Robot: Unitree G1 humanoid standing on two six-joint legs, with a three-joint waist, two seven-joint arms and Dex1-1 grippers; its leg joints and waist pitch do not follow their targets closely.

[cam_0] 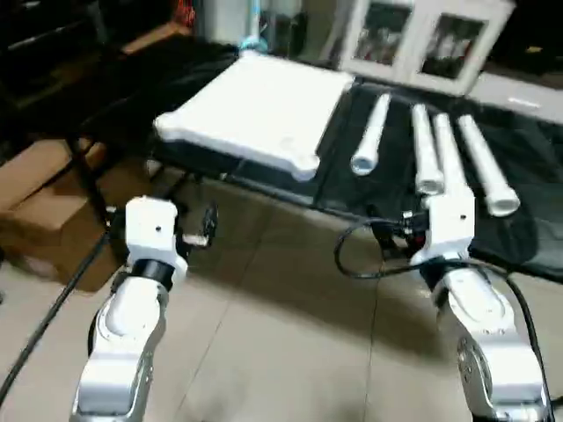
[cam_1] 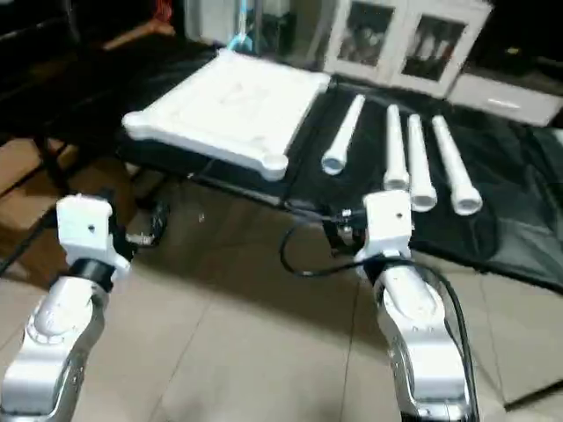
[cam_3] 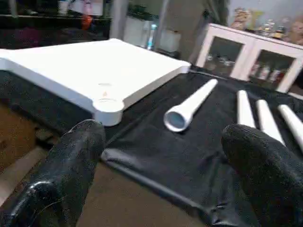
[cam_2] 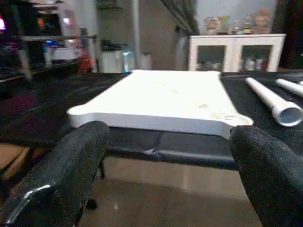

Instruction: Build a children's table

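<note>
The white square table top (cam_0: 255, 105) lies flat on a low platform draped in black cloth (cam_0: 347, 189), with a round corner socket (cam_3: 108, 105) facing me. Several white tubular legs (cam_0: 371, 134) lie side by side on the cloth to its right, open ends toward me. My left gripper (cam_2: 170, 142) hangs open short of the top's near edge, holding nothing. My right gripper (cam_3: 163, 142) is open too, in front of the cloth's edge, facing the nearest leg (cam_3: 189, 106). Both wrists hover over the floor, apart from the platform.
A white glass-door cabinet (cam_0: 422, 40) stands behind the platform. Cardboard boxes (cam_0: 44, 202) sit on the floor at the left. A black cable (cam_0: 369, 264) loops from my right wrist. Tan floor tiles (cam_0: 281, 334) lie between me and the platform.
</note>
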